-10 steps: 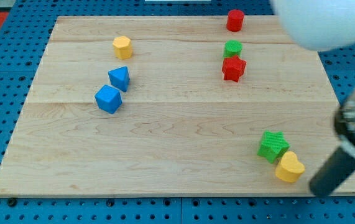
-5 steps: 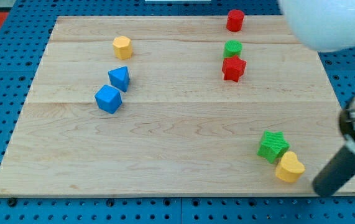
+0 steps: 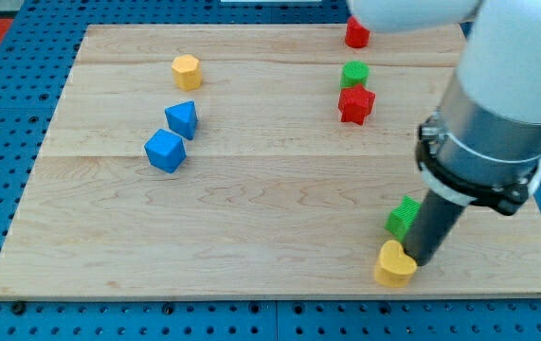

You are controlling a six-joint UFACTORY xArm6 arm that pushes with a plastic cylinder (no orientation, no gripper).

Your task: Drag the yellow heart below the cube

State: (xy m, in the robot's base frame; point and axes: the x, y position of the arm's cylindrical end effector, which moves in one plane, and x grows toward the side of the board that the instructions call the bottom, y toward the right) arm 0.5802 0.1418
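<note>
The yellow heart (image 3: 394, 264) lies near the board's bottom edge, right of centre. My tip (image 3: 418, 260) is right against the heart's right side. The blue cube (image 3: 165, 151) sits far off at the left of the board, with a blue triangular block (image 3: 183, 118) just above and right of it. A green star (image 3: 403, 217) sits just above the heart, partly hidden behind my rod.
A yellow hexagonal block (image 3: 186, 70) is at the upper left. A green block (image 3: 353, 73) and a red star (image 3: 355, 104) sit together at the upper right. A red block (image 3: 355, 34) at the top edge is partly hidden by the arm.
My tip swung in from the board's right edge to the heart's right side. The heart slid left and slightly down, and the green star shifted a little left.
</note>
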